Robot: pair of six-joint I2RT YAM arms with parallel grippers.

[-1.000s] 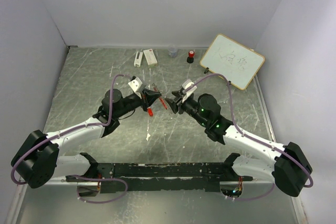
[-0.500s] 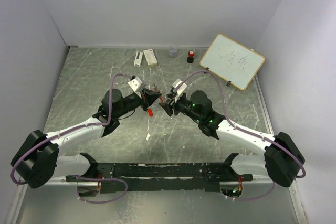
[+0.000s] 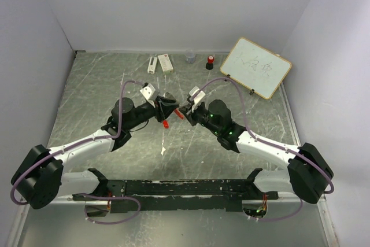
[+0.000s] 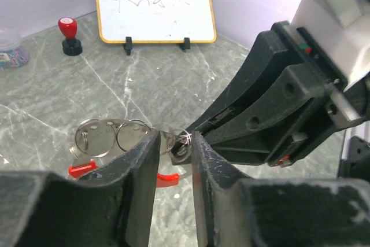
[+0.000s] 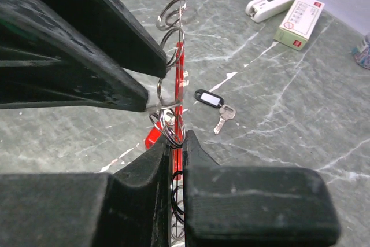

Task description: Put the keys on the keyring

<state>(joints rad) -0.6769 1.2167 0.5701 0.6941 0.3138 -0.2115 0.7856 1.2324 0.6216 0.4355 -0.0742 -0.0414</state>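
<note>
My left gripper [image 3: 166, 108] is opening around the keyring [image 4: 110, 137], a chain of thin silver rings with a grey piece between the fingers [image 4: 144, 166]. Its red fob [image 3: 166, 123] hangs below. My right gripper [image 3: 185, 111] meets it tip to tip. It is shut on the end of the same keyring. A key, with a black tag [image 5: 209, 98], lies flat on the table beyond the right gripper's fingers [image 5: 199, 148].
A white stapler [image 5: 269, 3] and small box [image 5: 299, 20] lie at the back [image 3: 160, 63]. A red-capped stamp [image 3: 210, 61], a clear cup of clips [image 3: 190, 57] and a framed whiteboard [image 3: 255, 66] stand at the back right. Grey walls enclose the table.
My right gripper has moved left and a little forward, closing the gap to the left gripper. The left gripper has stayed in place. The two now touch at the keyring.
</note>
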